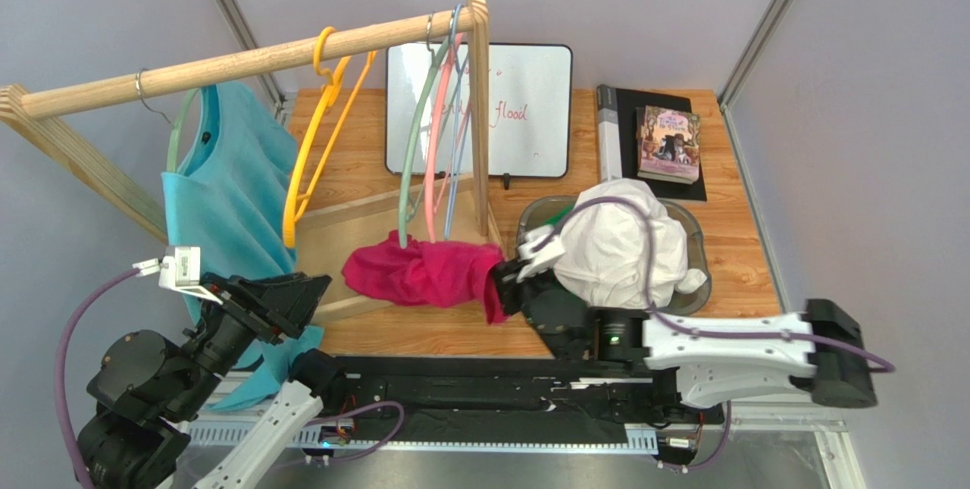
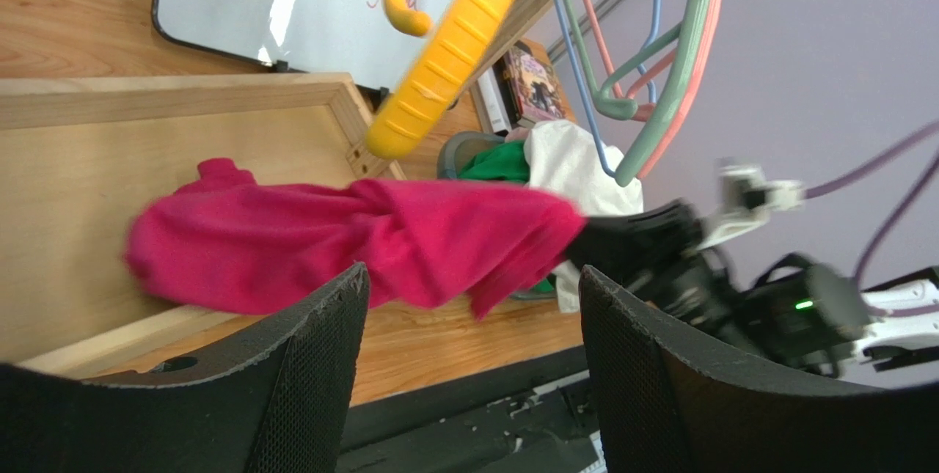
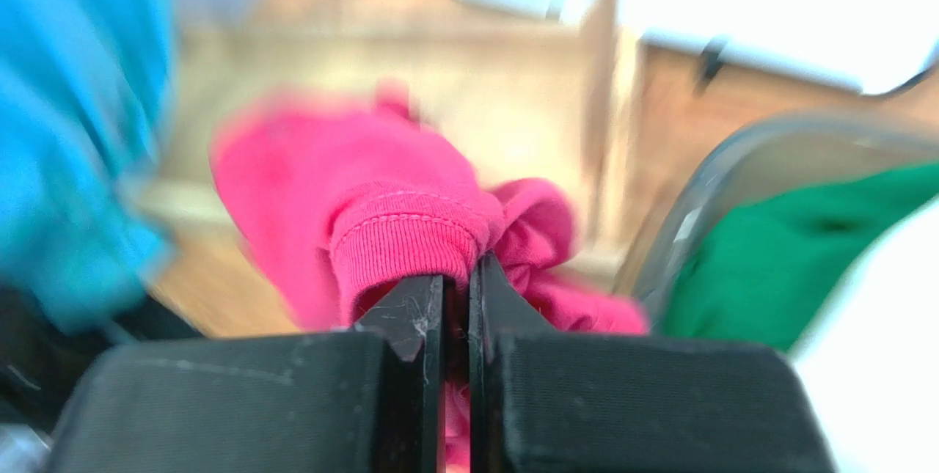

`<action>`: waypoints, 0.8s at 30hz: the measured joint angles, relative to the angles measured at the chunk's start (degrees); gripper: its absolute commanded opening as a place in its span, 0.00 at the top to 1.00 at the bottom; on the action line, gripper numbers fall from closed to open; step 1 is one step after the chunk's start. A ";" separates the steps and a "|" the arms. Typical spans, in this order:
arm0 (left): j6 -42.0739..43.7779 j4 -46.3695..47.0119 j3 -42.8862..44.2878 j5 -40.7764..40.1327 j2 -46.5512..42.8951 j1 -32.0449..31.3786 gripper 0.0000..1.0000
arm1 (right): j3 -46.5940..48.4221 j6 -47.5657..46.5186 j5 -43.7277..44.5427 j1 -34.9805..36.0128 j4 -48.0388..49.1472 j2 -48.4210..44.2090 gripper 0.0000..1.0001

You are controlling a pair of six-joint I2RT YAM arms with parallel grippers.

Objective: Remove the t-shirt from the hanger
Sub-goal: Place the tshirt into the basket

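A pink t-shirt (image 1: 424, 272) is held up in the air over the wooden rack base, off the hangers; it also shows in the left wrist view (image 2: 331, 242) and the right wrist view (image 3: 375, 209). My right gripper (image 1: 509, 284) is shut on its right end, the ribbed hem pinched between the jaws (image 3: 454, 275). Empty green, pink and blue hangers (image 1: 438, 114) hang from the wooden rail (image 1: 251, 60), next to a yellow hanger (image 1: 319, 125). A blue t-shirt (image 1: 222, 193) hangs on a green hanger at the left. My left gripper (image 1: 298, 296) is open and empty beside the blue shirt.
A grey bin (image 1: 695, 256) at the right holds white and green clothes (image 1: 626, 245). A whiteboard (image 1: 512, 91) and a book (image 1: 668, 144) lie at the back. The rack's upright post (image 1: 481, 114) stands just behind the pink shirt.
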 measured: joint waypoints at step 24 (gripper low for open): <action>-1.22 -1.25 1.57 -7.37 -3.26 0.00 0.30 | 45.29 -19.58 -13.07 -32.57 -28.28 -16.48 1.00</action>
